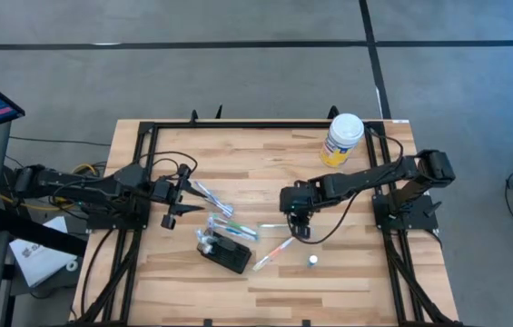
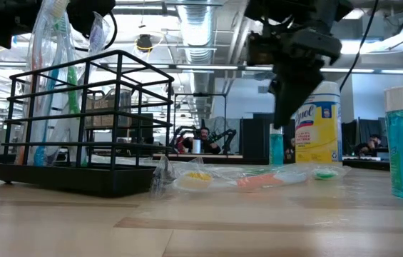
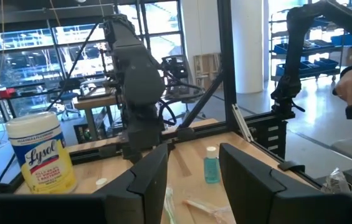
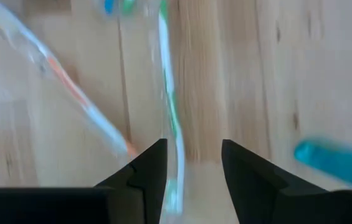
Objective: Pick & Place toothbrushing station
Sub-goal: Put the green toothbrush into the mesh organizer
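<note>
1. The right arm reached in from the table's right edge toward the centre, its wrist turned down over the wood.
2. The right gripper (image 1: 300, 231) hung low over the table (image 1: 347, 272), fingers pointing downward. Its fingers (image 4: 144, 171) stood apart with a gap between them and gripped nothing; a wrapped toothbrush (image 4: 171, 118) lay on the wood in line with that gap.
3. The left arm extended from the table's left edge, held roughly level above the surface.
4. The left gripper (image 1: 176, 208) faced across the table toward the right arm. Its fingers (image 3: 151, 180) were spread and empty.
5. The toothbrushing station (image 1: 224, 253) lay on the table's near-centre area, between the two grippers and nearer the front edge, well apart from both. In the low view it stood as a black wire rack (image 2: 87, 121) with toothbrushes upright in it.
6. A wrapped toothbrush (image 1: 272, 254) lay just beside the station, and a small blue bottle (image 1: 312, 261) stood near the right gripper.
7. A wipes canister (image 1: 341, 138) stood at the far right corner.
</note>
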Robot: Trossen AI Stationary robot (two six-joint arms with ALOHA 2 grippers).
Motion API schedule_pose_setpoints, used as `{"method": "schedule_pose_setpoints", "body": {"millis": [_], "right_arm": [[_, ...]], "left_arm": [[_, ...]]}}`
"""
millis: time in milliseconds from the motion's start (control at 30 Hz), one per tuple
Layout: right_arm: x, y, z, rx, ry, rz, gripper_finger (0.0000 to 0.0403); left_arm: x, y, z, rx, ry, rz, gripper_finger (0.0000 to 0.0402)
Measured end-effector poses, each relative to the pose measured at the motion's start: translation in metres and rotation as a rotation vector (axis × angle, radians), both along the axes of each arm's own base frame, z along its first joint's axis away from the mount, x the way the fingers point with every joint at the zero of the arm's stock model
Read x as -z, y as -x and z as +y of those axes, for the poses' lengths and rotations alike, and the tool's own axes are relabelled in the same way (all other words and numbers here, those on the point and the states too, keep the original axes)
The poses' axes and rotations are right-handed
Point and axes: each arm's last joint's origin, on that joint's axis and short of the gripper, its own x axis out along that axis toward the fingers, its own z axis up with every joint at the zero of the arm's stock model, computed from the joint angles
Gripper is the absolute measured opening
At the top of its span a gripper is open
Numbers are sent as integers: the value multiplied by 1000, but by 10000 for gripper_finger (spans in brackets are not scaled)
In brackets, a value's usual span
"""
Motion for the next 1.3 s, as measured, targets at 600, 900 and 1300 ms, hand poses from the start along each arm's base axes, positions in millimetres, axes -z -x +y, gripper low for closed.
{"method": "schedule_pose_setpoints", "body": {"millis": [600,900,1300], "right_arm": [[7,11,15,66,-18,126,137],[19,17,14,87,-13,180,138],[49,14,20,92,-10,325,143]], "left_arm": [[0,0,0,0,1,1,138],[0,0,0,2,22,7,138],[0,0,0,3,26,8,138]]}}
